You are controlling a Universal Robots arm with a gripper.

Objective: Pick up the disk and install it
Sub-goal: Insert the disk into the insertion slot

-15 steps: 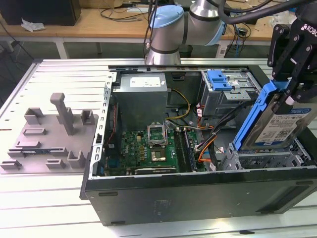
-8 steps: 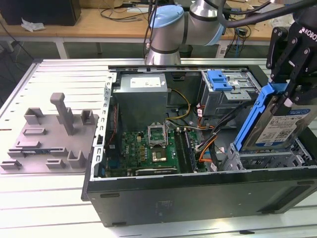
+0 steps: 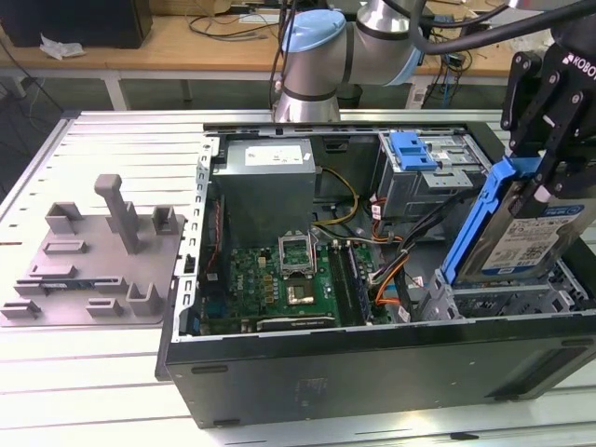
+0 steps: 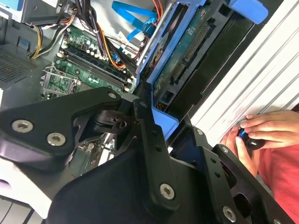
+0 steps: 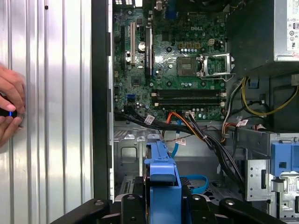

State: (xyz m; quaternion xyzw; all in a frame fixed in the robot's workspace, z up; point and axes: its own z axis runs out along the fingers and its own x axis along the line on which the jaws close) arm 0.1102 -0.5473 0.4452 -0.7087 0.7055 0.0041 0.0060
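Black gripper [image 3: 540, 177], jaws closed on silver blue-framed disk [image 3: 523, 237], holds it tilted over corner bay of black computer case [image 3: 372, 372], presumably for alignment.

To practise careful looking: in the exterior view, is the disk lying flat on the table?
No, the tool holds the disk tilted above the open computer case.

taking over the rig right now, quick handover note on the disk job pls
Gripper: shut on the disk, a flat silver hard drive in a blue plastic carrier frame.
Disk: lifted, held on edge and tilted, lower end at the grey metal drive cage in the open black computer case.
Done: pick-up.
Left: disk not yet seated.
Note: a person's hand is at the ribbed metal table beside the case.
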